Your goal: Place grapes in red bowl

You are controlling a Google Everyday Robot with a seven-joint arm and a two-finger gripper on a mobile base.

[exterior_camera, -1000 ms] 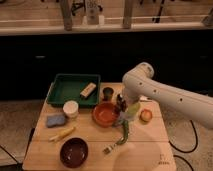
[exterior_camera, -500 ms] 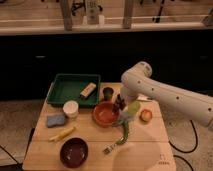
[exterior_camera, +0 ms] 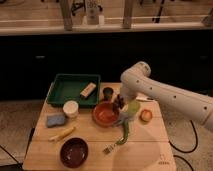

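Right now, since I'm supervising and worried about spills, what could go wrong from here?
The hand is well above the red bowl's right rim, with the grapes seemingly at it; a release here could land them outside. The hand could also nudge the bowl. The dark cup stands close behind, where the arm might knock it.

Matt wooden table [exterior_camera: 145,146]; glossy red bowl [exterior_camera: 102,116]; end effector [exterior_camera: 122,107] above bowl's right rim.

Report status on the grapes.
Gripper above right rim of red bowl. Grapes at gripper, not in bowl yet. Orange fruit to the right, clear of path.
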